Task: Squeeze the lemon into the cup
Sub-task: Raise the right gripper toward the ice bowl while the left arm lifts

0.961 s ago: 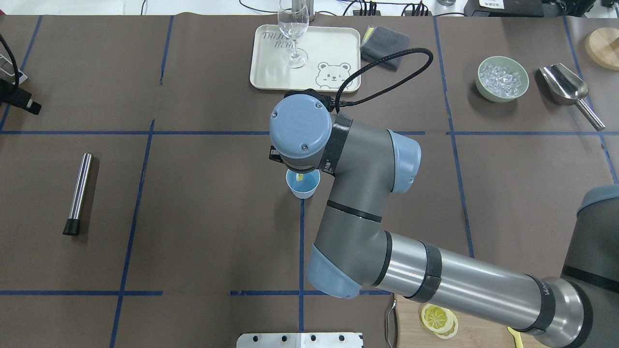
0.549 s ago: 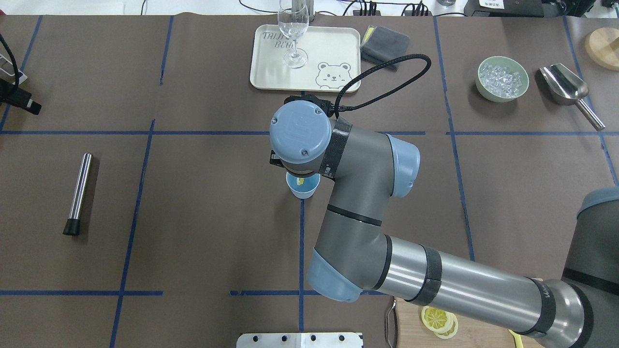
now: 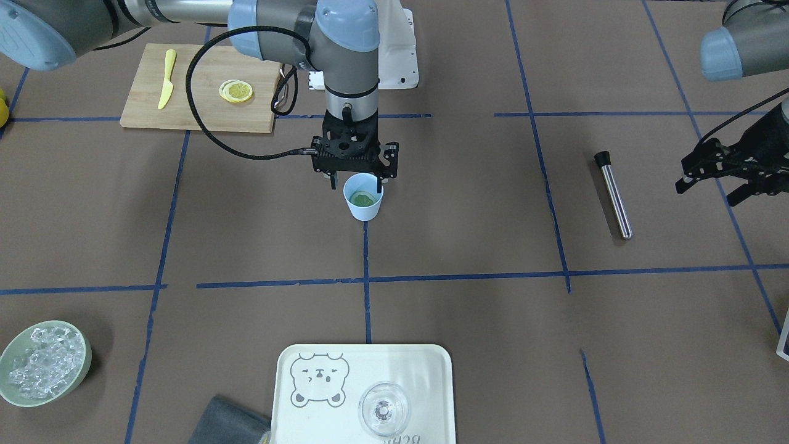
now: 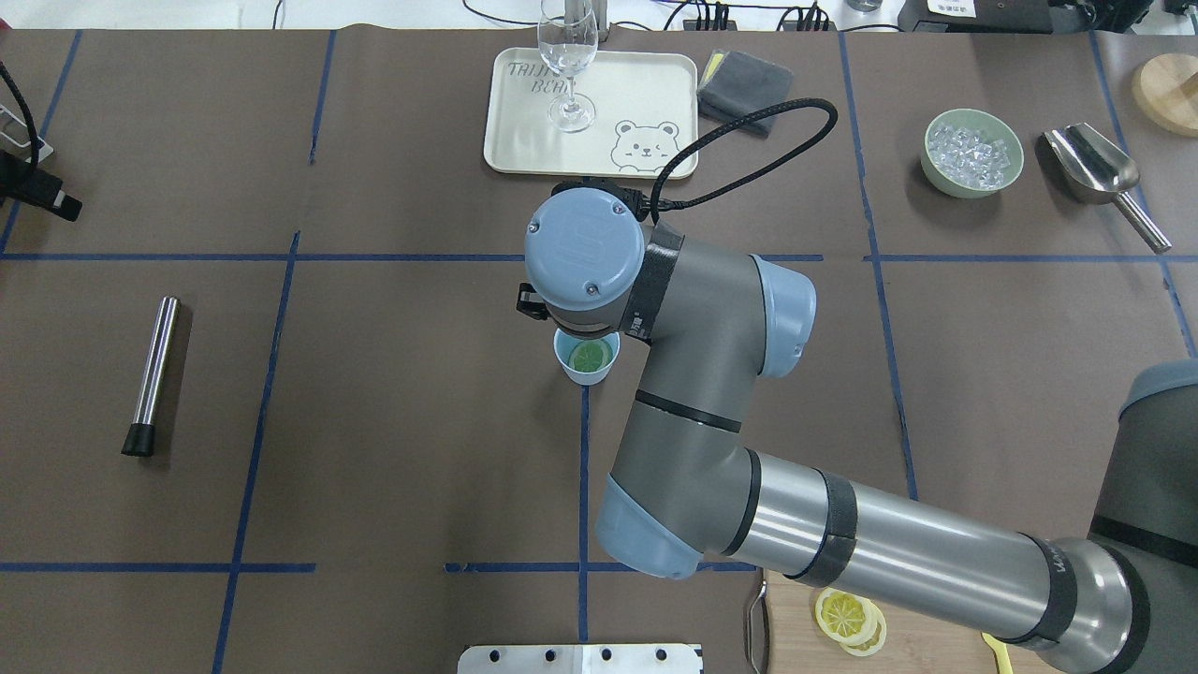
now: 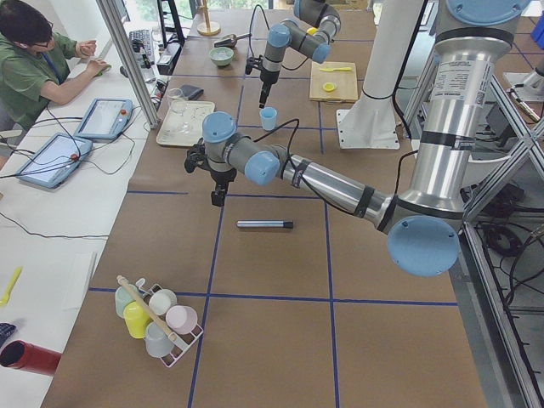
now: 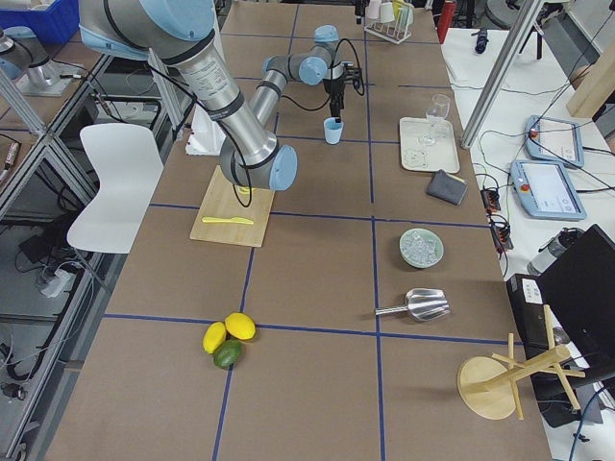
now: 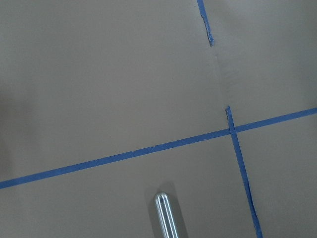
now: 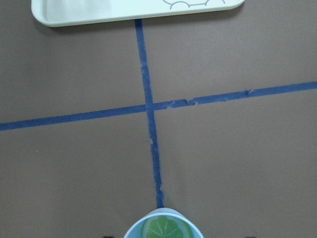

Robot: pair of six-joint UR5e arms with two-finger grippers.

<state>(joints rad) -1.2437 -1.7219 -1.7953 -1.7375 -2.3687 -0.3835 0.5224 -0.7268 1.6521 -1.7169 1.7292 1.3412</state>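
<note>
The right gripper (image 3: 360, 180) hangs just over the light-blue cup (image 3: 363, 212), its two black fingers (image 3: 333, 182) spread wider than the rim and holding nothing. The thin lemon slice (image 3: 363, 198) lies flat inside the cup, looking greenish against the blue interior, and in the right wrist view it fills most of the mouth. The slice seems to be released, so the step in hand is probably the retreat. This is best done by rising straight up with the fingers kept wide, because a sideways drift could clip the rim and tip such a light cup. Well to the cup's side, on the robot's left, the left gripper (image 5: 218, 194) hovers over bare table near a steel rod with a black cap (image 3: 614, 198). Its fingers are wide apart. On the robot's side of the cup lies a wooden cutting board (image 3: 197, 114) with a stack of lemon slices (image 3: 236, 91) and a yellow knife (image 3: 166, 79). Beyond the cup, away from the robot, a cream tray (image 4: 646, 80) holds a wine glass (image 4: 568, 61). The tray bears a cartoon bear face and grey lettering partly hidden by the glass, reading roughly "TRI…" above "BEA…". Labels on the arm are too small to read.
</note>
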